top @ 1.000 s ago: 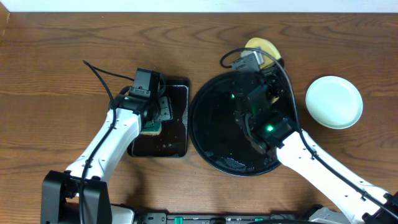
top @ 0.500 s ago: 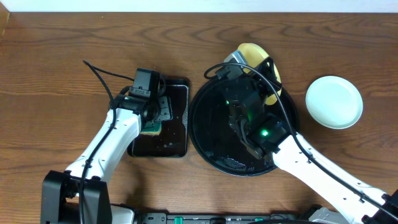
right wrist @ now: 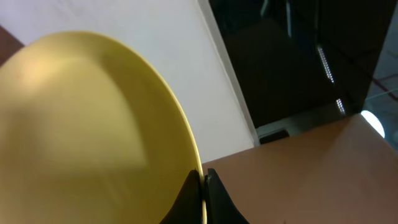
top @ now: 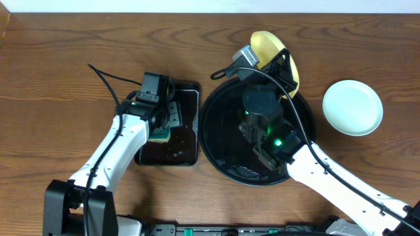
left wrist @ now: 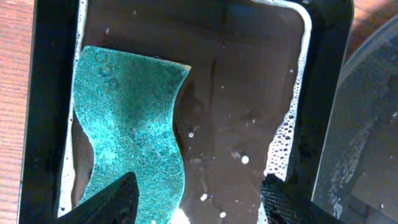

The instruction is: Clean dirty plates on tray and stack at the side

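Left of the tray (top: pixel 220 131), the left gripper (left wrist: pixel 196 204) hung open over the small tray (top: pixel 186 143), jaws apart and gripping nothing. A green sponge (left wrist: pixel 130 130) lay in that small tray's soapy water, on the side away from the tray. Above the tray's far rim, the right gripper (right wrist: pixel 204 186) was closed on the edge of the yellow plate (top: pixel 274 47), which was tilted. Right of the tray, a pale plate (top: pixel 352 107) rested on the table (top: pixel 52 78), apart from the rim.

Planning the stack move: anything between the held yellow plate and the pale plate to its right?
Nothing visible. The right gripper holds the yellow plate up at the tray's rim; only tabletop separates it from the pale plate.
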You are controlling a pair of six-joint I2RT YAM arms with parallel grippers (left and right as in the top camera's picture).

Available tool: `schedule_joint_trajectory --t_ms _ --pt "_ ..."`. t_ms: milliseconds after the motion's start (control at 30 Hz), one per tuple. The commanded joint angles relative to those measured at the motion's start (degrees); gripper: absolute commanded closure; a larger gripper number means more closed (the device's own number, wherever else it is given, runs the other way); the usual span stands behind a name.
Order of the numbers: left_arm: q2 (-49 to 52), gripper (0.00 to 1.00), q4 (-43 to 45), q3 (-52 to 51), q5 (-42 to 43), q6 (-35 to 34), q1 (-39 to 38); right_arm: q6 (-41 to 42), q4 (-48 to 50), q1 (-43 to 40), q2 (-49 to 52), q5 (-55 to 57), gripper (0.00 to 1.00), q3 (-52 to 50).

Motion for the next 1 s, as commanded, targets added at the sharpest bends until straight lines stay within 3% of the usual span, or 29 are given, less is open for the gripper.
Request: schedule_joint_trajectory --t_ms 0,133,267,367,500,700,967 --pt "-0.11 0.36 -0.17 0.44 0.11 0.17 -0.02 -3.93 0.61 0.92 -0.7 0.85 0.99 0.5" --pt "-0.11 0.36 -0.2 0.44 0.11 0.17 -0.02 -3.04 1.01 0.68 -0.7 2.16 0.99 0.48" --pt "-0.11 0.36 -0.31 0.44 0.11 0.17 -0.02 7.98 1.57 0.2 -0.68 2.4 0.99 0.48" --pt "-0.11 0.36 -0.63 0.44 0.11 0.17 -0.02 20.48 -0.17 -1.81 -0.68 4.85 0.99 0.48" --pt "-0.11 0.36 -0.61 0.44 0.11 0.17 -0.02 38.86 -12.26 -6.21 -0.68 2.99 0.99 0.48" --pt "-0.11 0.36 -0.63 0.44 0.11 0.15 -0.02 63.01 -29.24 -17.46 -0.68 -12.94 0.99 0.48" --pt "-0.11 0.36 -0.63 0.44 0.11 0.17 -0.02 84.87 -40.35 -41.64 -0.66 -49.16 0.99 0.48"
